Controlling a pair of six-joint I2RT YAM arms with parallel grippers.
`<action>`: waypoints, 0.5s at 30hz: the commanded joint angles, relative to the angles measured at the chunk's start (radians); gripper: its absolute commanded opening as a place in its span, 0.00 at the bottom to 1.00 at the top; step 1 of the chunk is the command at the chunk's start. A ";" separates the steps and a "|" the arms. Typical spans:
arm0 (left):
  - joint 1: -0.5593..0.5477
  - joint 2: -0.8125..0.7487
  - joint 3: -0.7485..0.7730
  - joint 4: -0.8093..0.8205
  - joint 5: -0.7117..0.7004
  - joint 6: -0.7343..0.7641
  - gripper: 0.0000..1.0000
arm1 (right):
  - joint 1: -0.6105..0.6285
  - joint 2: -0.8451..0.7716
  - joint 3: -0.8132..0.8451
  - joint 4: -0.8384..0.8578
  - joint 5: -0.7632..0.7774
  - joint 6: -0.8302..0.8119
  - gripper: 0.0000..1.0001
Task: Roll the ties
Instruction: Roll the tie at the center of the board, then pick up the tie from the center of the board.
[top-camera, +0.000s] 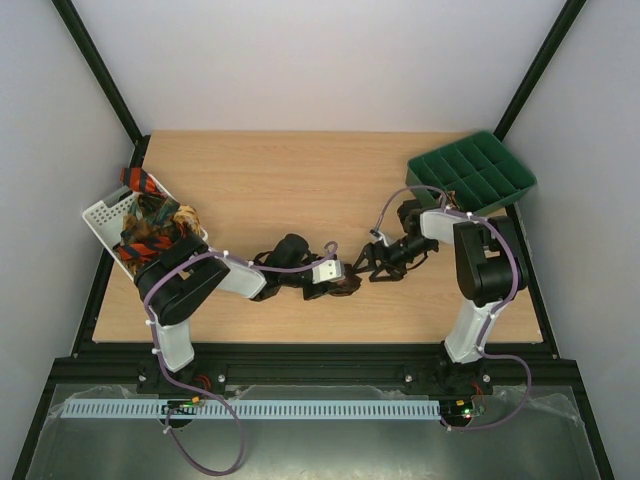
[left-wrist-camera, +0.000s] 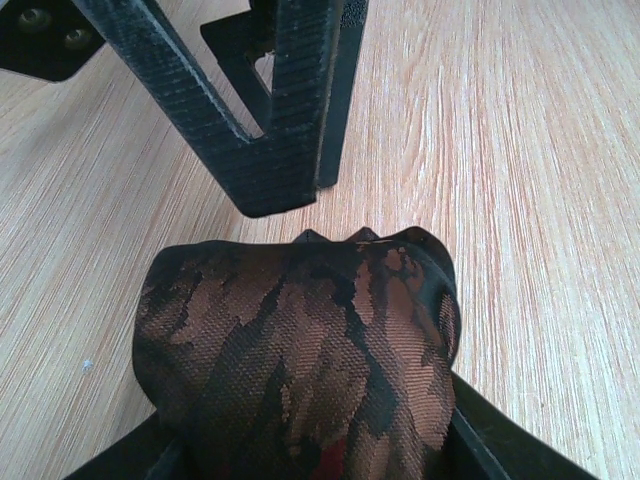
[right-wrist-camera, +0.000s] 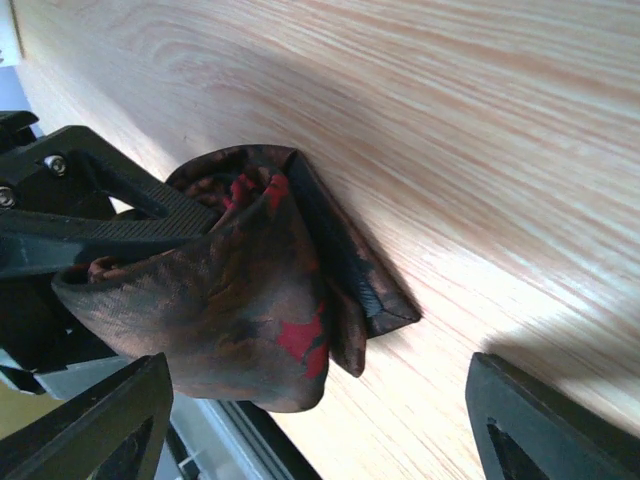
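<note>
A dark brown tie with reddish specks (top-camera: 350, 287) is bunched into a roll on the table's middle front. My left gripper (top-camera: 338, 282) is shut on it. In the left wrist view the roll (left-wrist-camera: 300, 350) fills the space between the jaws of that gripper (left-wrist-camera: 310, 455). My right gripper (top-camera: 368, 263) is open and empty just right of the roll. In the right wrist view the roll (right-wrist-camera: 220, 300) lies ahead and left of the open gripper (right-wrist-camera: 320, 425), with a folded end resting on the wood. The left gripper's black fingers (right-wrist-camera: 90, 230) clasp the roll.
A white slotted basket (top-camera: 105, 215) at the left edge holds more ties (top-camera: 155, 225), orange-and-black striped and tan. A green compartment tray (top-camera: 470, 170) stands at the back right. The right gripper's black fingers (left-wrist-camera: 280, 130) hang just beyond the roll in the left wrist view.
</note>
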 joint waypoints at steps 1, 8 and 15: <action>-0.001 0.066 -0.056 -0.208 -0.016 0.017 0.35 | 0.003 0.027 -0.048 0.015 -0.046 0.072 0.85; -0.001 0.063 -0.054 -0.211 -0.012 0.015 0.35 | 0.037 0.132 -0.037 0.061 -0.136 0.103 0.84; -0.001 0.061 -0.048 -0.209 -0.011 0.007 0.36 | 0.033 0.075 -0.040 0.119 -0.240 0.126 0.71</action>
